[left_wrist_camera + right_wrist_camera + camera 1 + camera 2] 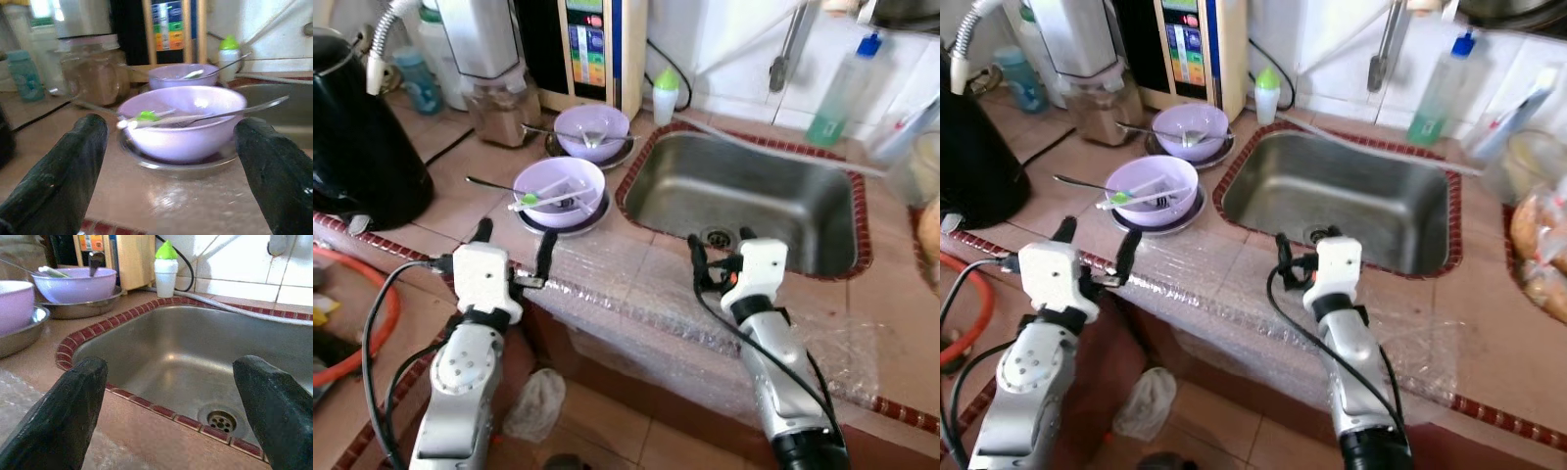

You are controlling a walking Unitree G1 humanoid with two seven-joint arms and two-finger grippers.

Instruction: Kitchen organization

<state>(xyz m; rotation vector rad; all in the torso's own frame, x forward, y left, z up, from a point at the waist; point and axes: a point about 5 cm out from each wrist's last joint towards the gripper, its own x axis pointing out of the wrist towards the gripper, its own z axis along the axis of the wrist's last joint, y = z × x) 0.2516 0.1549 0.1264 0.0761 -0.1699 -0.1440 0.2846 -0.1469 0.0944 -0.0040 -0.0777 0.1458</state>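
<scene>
Two lilac bowls sit on steel plates left of the sink. The near bowl (559, 189) holds a spoon, a fork and a green-tipped utensil (146, 116). The far bowl (592, 130) holds a spoon too. My left gripper (515, 245) is open at the counter's front edge, just short of the near bowl (183, 122), with nothing between its fingers (58, 171). My right gripper (719, 245) is open at the steel sink's (744, 196) front rim, short of the drain (221, 420), with nothing held.
A black kettle (357, 137) stands at the far left, a blender jar (497, 98) and a water purifier (592, 44) at the back. A small green-capped bottle (666, 95) and a soap bottle (842, 93) flank the tap. Bubble wrap (646, 294) covers the counter edge.
</scene>
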